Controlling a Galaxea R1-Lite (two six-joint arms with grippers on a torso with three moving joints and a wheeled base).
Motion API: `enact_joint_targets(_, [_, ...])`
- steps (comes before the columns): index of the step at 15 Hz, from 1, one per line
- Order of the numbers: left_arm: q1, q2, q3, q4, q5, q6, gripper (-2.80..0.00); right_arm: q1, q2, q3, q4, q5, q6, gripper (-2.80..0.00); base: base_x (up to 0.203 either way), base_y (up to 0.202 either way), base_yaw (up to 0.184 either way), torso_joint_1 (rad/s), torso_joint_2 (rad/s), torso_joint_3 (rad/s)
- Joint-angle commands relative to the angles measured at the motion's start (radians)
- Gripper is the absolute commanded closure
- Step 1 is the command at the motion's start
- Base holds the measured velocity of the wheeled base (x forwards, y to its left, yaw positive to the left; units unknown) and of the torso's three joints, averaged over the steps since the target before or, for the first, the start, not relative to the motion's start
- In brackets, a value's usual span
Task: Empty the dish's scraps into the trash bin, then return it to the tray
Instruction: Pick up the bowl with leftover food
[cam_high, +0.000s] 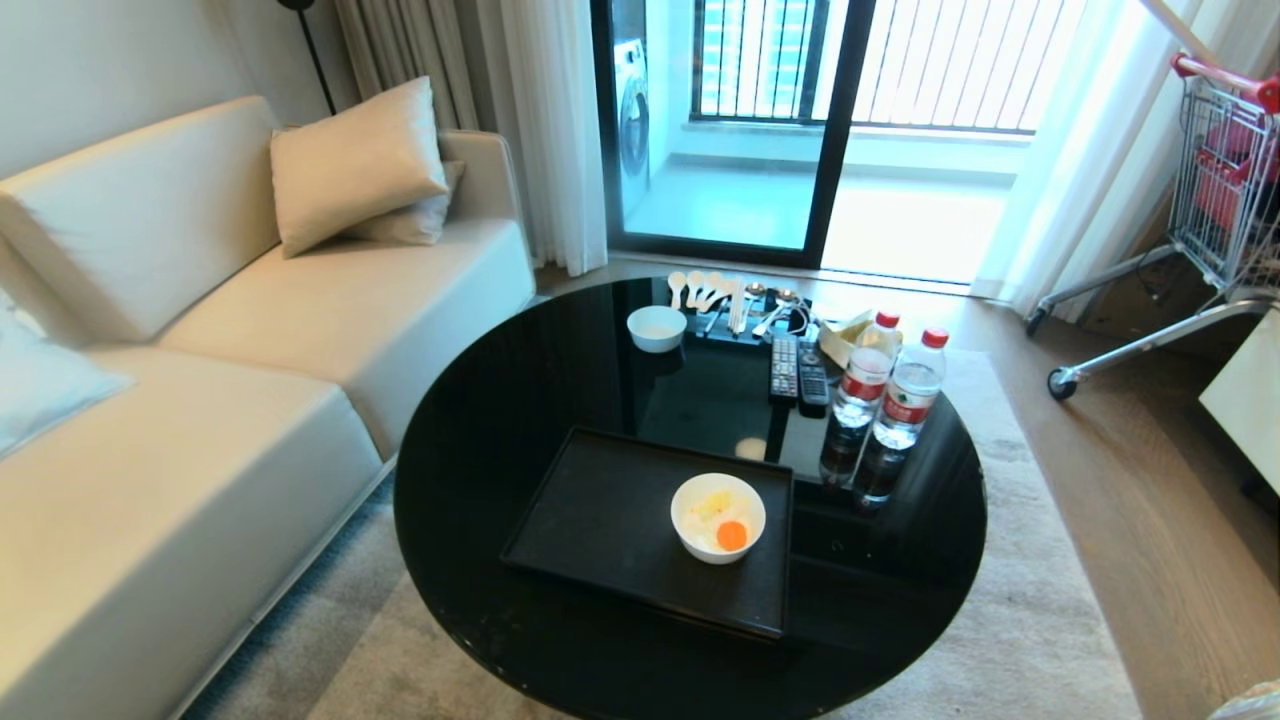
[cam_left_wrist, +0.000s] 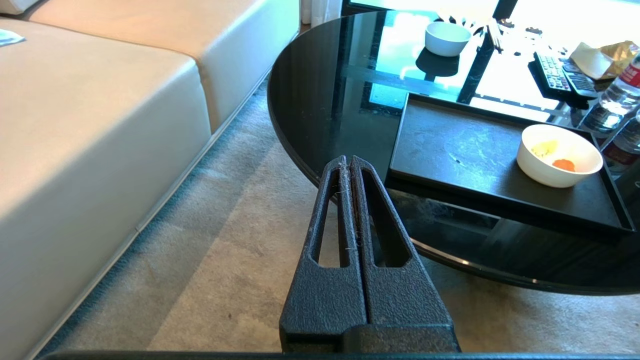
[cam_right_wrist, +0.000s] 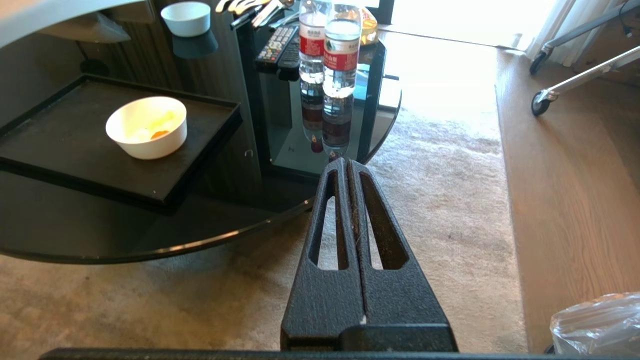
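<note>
The dish (cam_high: 718, 517), a white deep bowl, stands on the right part of the black tray (cam_high: 600, 520) on the round black glass table (cam_high: 480, 440). Inside lie the scraps (cam_high: 722, 520): pale yellow bits and one orange piece. Both wrist views show the dish (cam_left_wrist: 559, 155) (cam_right_wrist: 146, 127) too. My left gripper (cam_left_wrist: 348, 159) hangs shut and empty over the carpet, short of the table's near left edge. Shut and empty as well, my right gripper (cam_right_wrist: 346, 161) hangs off the table's near right edge. Of the trash bin only its clear liner bag (cam_right_wrist: 597, 322) shows, on the floor to my right.
A smaller white bowl (cam_high: 656, 327), spoons (cam_high: 700, 290), two remotes (cam_high: 797, 372), a snack bag (cam_high: 848, 335) and two water bottles (cam_high: 890, 400) stand on the table's far side. A cream sofa (cam_high: 200, 380) runs along the left. A shopping cart (cam_high: 1200, 200) stands at the right.
</note>
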Motion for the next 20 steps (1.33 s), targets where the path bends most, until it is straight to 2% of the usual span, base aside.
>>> enact_joint_targets(1, [0.0,0.0,0.0,-0.001,0.001,-0.001,0.0,0.0,0.001,-0.056,-0.009,0.014,-0.007,0.0,0.0,0.0,0.0,0.0,0.0,0.0])
enact_joint_targets(2, [0.0,0.0,0.0,-0.001,0.001,-0.001,0.0,0.0,0.002,-0.103,-0.002,0.041,-0.018,0.0,0.0,0.0,0.0,0.0,0.0,0.0])
enact_joint_targets(4, [0.0,0.0,0.0,-0.001,0.001,-0.001,0.0,0.0,0.029,-0.207,0.04,0.144,-0.034,0.0,0.0,0.0,0.0,0.0,0.0,0.0])
enact_joint_targets(5, [0.0,0.0,0.0,-0.001,0.001,-0.001,0.0,0.0,0.08,-0.251,0.064,0.195,-0.057,0.0,0.0,0.0,0.0,0.0,0.0,0.0])
enact_joint_targets(8, [0.0,0.0,0.0,-0.001,0.001,-0.001,0.0,0.003,0.256,-0.317,0.077,0.28,-0.15,0.0,0.0,0.0,0.0,0.0,0.0,0.0])
enact_joint_targets(12, [0.0,0.0,0.0,-0.001,0.001,-0.001,0.0,0.009,0.562,-0.381,0.043,0.311,-0.243,0.0,0.0,0.0,0.0,0.0,0.0,0.0])
enact_joint_targets(15, [0.0,0.0,0.0,-0.001,0.001,-0.001,0.0,0.024,0.819,-0.428,-0.034,0.316,-0.297,0.0,0.0,0.0,0.0,0.0,0.0,0.0])
enact_joint_targets(20, [0.0,0.0,0.0,-0.001,0.001,-0.001,0.0,0.108,1.2,-0.618,-0.098,0.316,-0.295,0.0,0.0,0.0,0.0,0.0,0.0,0.0])
